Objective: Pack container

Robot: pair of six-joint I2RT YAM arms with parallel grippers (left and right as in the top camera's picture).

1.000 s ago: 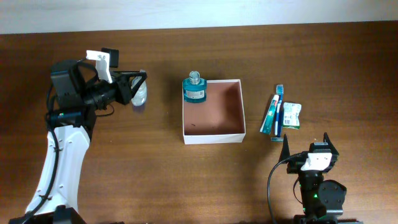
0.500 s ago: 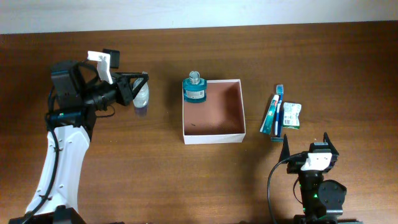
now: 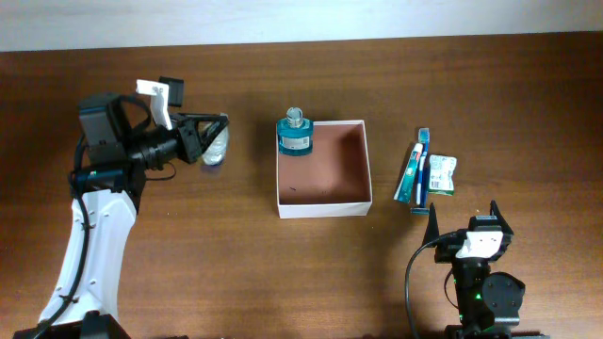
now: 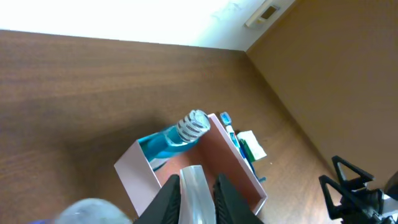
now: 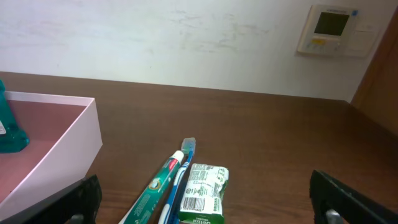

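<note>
The container point(image 3: 323, 203), a square white-walled box with a reddish-brown inside, stands mid-table; it also shows in the left wrist view point(image 4: 134, 173) and the right wrist view point(image 5: 78, 134). A blue bottle point(image 3: 295, 135) with a clear cap stands in its back left corner. My left gripper point(image 3: 213, 137) is left of the container and above the table. It is shut on a pale translucent bottle point(image 3: 217, 151), seen clamped between the fingers in the left wrist view point(image 4: 193, 182). My right gripper point(image 3: 471, 218) is open and empty near the front right.
A green toothpaste tube point(image 3: 410, 174), a blue toothbrush point(image 3: 421, 169) and a green soap packet point(image 3: 440, 175) lie together right of the container. They also show in the right wrist view, with the packet point(image 5: 202, 190) just ahead of the right gripper.
My left gripper has shifted slightly to the right, toward the container, with the pale bottle held. The right arm has not moved.
</note>
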